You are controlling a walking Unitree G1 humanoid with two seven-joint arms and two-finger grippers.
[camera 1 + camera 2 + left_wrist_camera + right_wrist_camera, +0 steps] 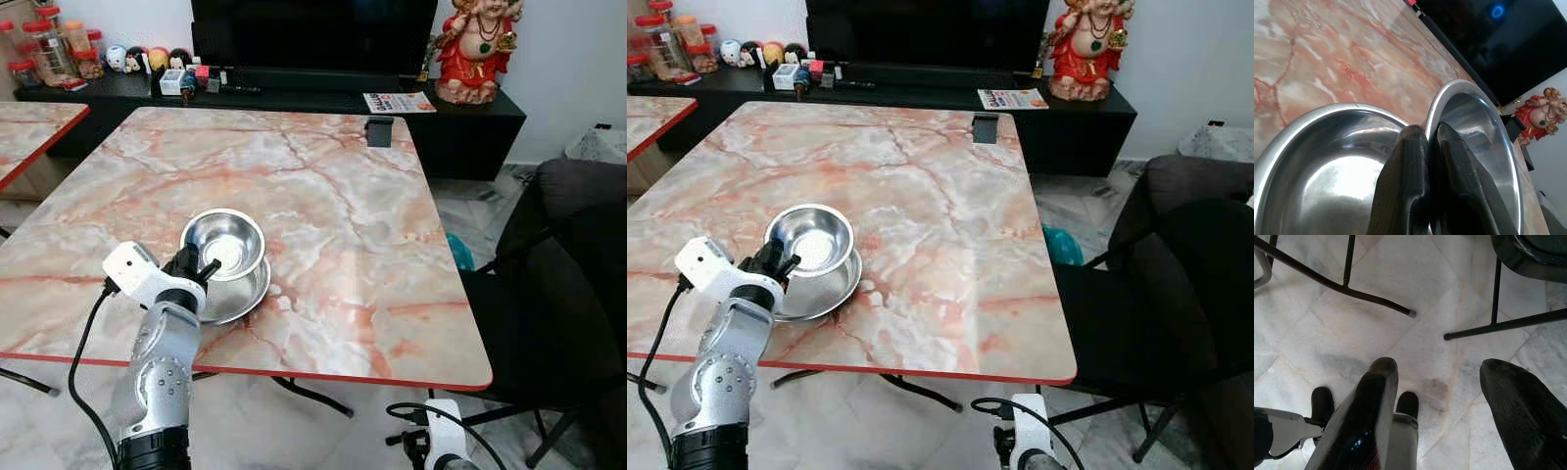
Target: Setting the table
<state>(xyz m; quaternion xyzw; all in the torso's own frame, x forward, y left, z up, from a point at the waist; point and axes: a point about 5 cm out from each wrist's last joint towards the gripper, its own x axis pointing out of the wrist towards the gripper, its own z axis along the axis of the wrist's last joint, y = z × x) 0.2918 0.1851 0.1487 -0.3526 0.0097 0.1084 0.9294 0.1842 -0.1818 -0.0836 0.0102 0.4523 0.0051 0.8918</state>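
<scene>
— 2 steel dishes were near the table's (392,323) front edge: a bowl (224,242) held tilted above a wider plate (245,294). What did the left wrist view add?

— It showed the left gripper (1427,134) clamped on the bowl's rim, 1 finger (1405,176) outside the wall and the other inside.

— And the right gripper (1437,372)?

— Low by the floor (1415,279), its jaws stood wide apart over pale tiles, holding nothing, near black chair legs (1376,301)
</scene>
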